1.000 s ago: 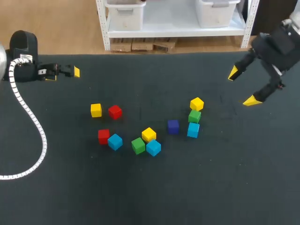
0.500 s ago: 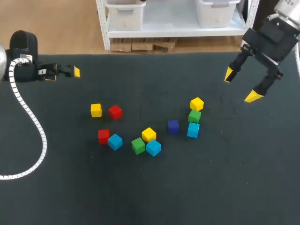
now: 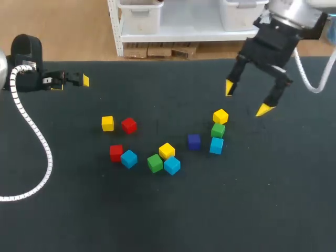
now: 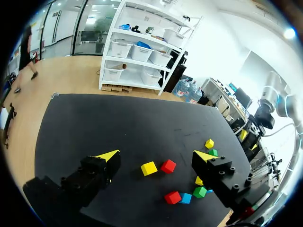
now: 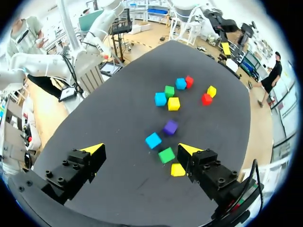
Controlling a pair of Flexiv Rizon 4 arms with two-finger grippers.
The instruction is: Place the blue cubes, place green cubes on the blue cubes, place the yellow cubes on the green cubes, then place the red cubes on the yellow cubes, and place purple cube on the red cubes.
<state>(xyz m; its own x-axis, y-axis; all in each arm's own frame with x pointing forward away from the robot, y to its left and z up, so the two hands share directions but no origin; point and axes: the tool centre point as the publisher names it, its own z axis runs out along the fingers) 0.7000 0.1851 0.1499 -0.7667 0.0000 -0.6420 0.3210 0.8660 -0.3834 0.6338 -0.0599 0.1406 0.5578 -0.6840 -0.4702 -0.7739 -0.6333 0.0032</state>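
Above the table's right half, right gripper (image 3: 245,98) hangs spread and empty, just beyond the yellow cube (image 3: 220,116), in line with a green cube (image 3: 218,129) and a light-blue cube (image 3: 216,145). Left gripper (image 3: 71,83) is spread and empty at the far left. Risk: a descending finger clips the green cube and scatters the row.

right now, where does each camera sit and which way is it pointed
Head view: fixed above and behind, looking down on the table; left gripper at the left edge, right gripper open by the cubes.
Left wrist view: on the left wrist, looking along its open fingers across the table; own yellow tips show, right arm beyond.
Right wrist view: on the right wrist, looking down between its open yellow tips at the cubes.
Shared: all three show the yellow cube beside the red cube.
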